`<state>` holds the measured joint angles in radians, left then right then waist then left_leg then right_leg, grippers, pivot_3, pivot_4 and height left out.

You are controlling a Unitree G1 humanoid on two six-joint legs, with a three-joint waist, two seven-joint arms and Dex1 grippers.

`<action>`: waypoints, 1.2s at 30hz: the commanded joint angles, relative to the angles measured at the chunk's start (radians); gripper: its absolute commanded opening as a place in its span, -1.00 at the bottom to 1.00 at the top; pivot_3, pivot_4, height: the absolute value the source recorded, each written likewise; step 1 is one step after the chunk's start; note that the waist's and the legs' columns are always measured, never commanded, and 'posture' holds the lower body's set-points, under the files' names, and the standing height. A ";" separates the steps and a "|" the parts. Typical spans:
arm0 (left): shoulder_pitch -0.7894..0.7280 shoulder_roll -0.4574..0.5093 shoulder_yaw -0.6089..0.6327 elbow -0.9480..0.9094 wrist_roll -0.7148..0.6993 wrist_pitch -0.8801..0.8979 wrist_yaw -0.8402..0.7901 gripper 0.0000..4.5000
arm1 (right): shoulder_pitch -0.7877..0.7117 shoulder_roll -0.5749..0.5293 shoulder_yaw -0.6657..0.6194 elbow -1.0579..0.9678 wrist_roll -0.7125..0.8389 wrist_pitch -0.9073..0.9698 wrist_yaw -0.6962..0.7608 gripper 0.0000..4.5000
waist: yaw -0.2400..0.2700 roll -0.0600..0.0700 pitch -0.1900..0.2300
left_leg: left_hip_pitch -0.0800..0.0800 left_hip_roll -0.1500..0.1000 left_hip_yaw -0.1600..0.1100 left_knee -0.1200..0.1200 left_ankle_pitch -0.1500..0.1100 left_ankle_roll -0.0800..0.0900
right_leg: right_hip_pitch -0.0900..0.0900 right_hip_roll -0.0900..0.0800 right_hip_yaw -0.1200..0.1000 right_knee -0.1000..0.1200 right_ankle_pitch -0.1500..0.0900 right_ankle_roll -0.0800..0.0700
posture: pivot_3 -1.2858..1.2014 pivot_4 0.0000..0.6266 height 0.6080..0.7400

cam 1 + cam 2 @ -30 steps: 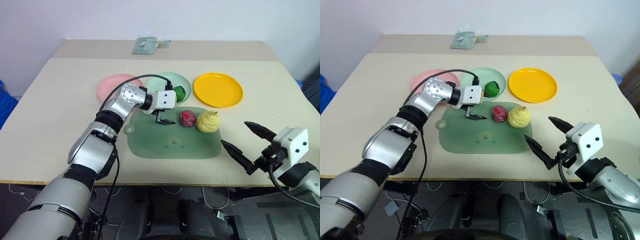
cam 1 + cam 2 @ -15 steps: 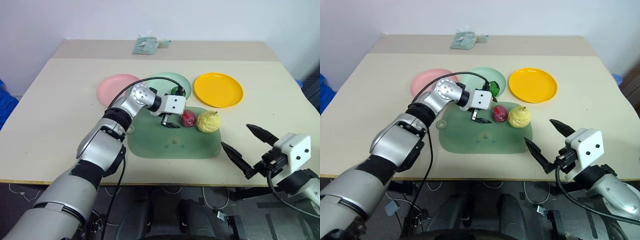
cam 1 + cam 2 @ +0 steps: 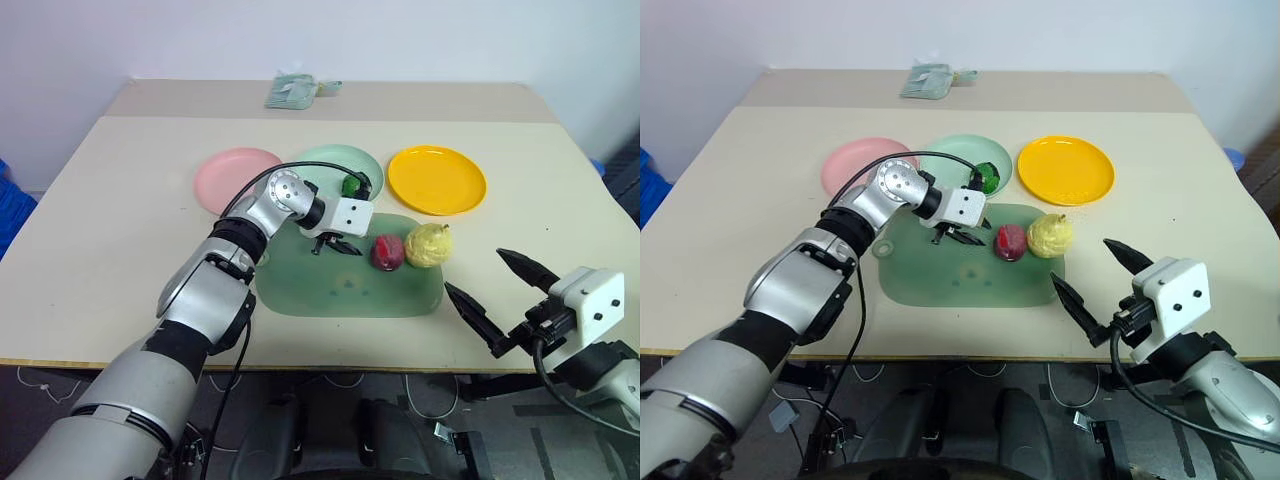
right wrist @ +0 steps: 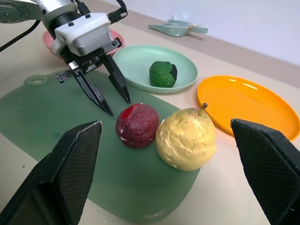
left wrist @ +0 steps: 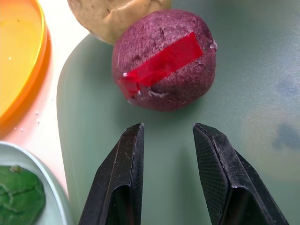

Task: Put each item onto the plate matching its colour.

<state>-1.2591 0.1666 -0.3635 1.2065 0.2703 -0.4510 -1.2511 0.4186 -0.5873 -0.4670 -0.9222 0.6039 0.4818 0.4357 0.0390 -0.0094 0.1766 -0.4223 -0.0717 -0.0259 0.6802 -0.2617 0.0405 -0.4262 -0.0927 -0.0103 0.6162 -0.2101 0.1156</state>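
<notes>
The maroon round fruit (image 3: pixel 388 252) lies on the translucent green mat (image 3: pixel 340 295), touching the pale yellow pear (image 3: pixel 428 245) on its right. My left gripper (image 3: pixel 335 246) hovers low over the mat just left of the fruit. Its fingers (image 5: pixel 129 164) stand a narrow gap apart, open with nothing between them, and the fruit (image 5: pixel 164 58) sits just past their tips. The dark green leafy ball (image 3: pixel 352 186) rests on the mint green plate (image 3: pixel 320 162). The pink plate (image 3: pixel 232 172) and orange-yellow plate (image 3: pixel 436 180) are bare. My right gripper (image 3: pixel 474 270) is open off the mat's right corner.
A folded pale green cloth (image 3: pixel 292 90) lies at the table's far edge. The three plates stand in a row behind the mat. Bare tabletop (image 3: pixel 120 230) stretches to the left of the mat and to the right of the orange-yellow plate.
My left gripper's fingers have narrowed from wide apart. The maroon fruit has slid right and nearer out of them, nudging the pear right. The right gripper has stayed put.
</notes>
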 commanded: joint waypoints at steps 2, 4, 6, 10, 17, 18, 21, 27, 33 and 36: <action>0.001 0.009 0.058 -0.065 -0.079 0.080 -0.095 -0.26 | -0.027 -0.013 0.004 -0.009 0.007 -0.007 0.010 1.00 | 0.001 0.000 0.000 | -0.001 0.000 0.000 0.001 0.000 0.000 | 0.000 0.000 0.000 0.000 0.000 0.000 | 0.03 -0.52 1.00; 0.009 0.013 0.073 -0.099 -0.113 0.135 -0.162 -0.26 | -0.041 -0.020 0.006 0.002 0.005 -0.007 0.018 1.00 | 0.001 0.000 0.000 | -0.001 0.000 0.000 0.002 0.000 0.001 | 0.000 0.000 0.000 0.000 0.000 0.000 | 0.03 -0.52 1.00; 0.019 0.015 0.083 -0.139 -0.142 0.198 -0.207 0.08 | -0.054 -0.025 0.007 0.010 0.005 -0.005 0.022 1.00 | 0.000 0.000 0.000 | -0.001 0.000 0.000 0.002 -0.001 0.001 | 0.000 0.000 0.000 0.000 0.000 0.000 | 0.03 -0.52 1.00; 0.050 0.012 0.093 -0.228 -0.180 0.304 -0.240 0.92 | -0.068 -0.031 0.004 0.020 0.008 -0.002 0.028 1.00 | 0.001 0.000 0.000 | -0.001 0.000 0.000 0.002 -0.001 0.001 | 0.000 0.000 0.000 0.000 0.000 0.000 | 0.03 -0.52 1.00; 0.093 -0.034 0.109 -0.322 -0.211 0.471 -0.135 0.96 | -0.066 -0.032 -0.006 0.031 0.003 -0.006 0.050 1.00 | 0.001 0.000 0.000 | -0.002 0.000 0.000 0.003 -0.001 0.001 | 0.000 0.000 0.000 0.000 0.000 0.000 | 0.03 -0.52 1.00; 0.096 -0.043 0.108 -0.325 -0.214 0.492 -0.129 0.96 | -0.065 -0.032 -0.007 0.031 0.003 -0.006 0.052 1.00 | 0.001 0.000 0.000 | -0.002 0.000 0.000 0.003 -0.001 0.001 | 0.000 0.000 0.000 0.000 0.000 0.000 | 0.03 -0.52 1.00; 0.105 -0.066 0.100 -0.315 -0.214 0.507 -0.104 0.96 | -0.063 -0.033 -0.011 0.031 0.003 -0.005 0.056 1.00 | 0.001 0.000 0.000 | -0.002 0.000 0.000 0.003 -0.001 0.001 | 0.000 0.000 0.000 0.000 0.000 0.000 | 0.03 -0.52 1.00; 0.116 -0.101 0.092 -0.295 -0.208 0.509 -0.065 0.96 | -0.018 -0.030 -0.054 0.000 0.013 0.001 0.059 1.00 | 0.001 0.000 0.000 | -0.002 0.000 0.000 0.003 -0.001 0.001 | 0.000 0.000 0.000 0.000 0.000 0.000 | 0.03 -0.52 1.00; 0.136 -0.102 0.045 -0.266 -0.149 0.424 0.007 0.96 | 0.033 -0.018 -0.085 -0.033 0.025 0.004 0.052 1.00 | 0.001 0.001 0.000 | -0.001 0.000 0.000 0.003 -0.001 0.001 | 0.000 -0.001 0.000 0.000 0.000 0.000 | 0.03 -0.52 1.00; 0.145 -0.100 0.036 -0.266 -0.138 0.406 0.020 0.96 | 0.044 -0.014 -0.085 -0.046 0.028 0.006 0.043 1.00 | 0.002 0.001 0.000 | -0.001 0.000 0.000 0.003 -0.001 0.001 | 0.000 -0.001 0.000 0.000 0.000 0.000 | 0.03 -0.52 1.00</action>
<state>-1.1064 0.0666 -0.3244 0.9517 0.1253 -0.0190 -1.2416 0.4613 -0.6071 -0.5237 -0.9245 0.6140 0.4940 0.4881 0.0410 -0.0086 0.1762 -0.4238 -0.0719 -0.0260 0.6828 -0.2624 0.0416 -0.4263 -0.0936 -0.0099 0.6164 -0.2099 0.1160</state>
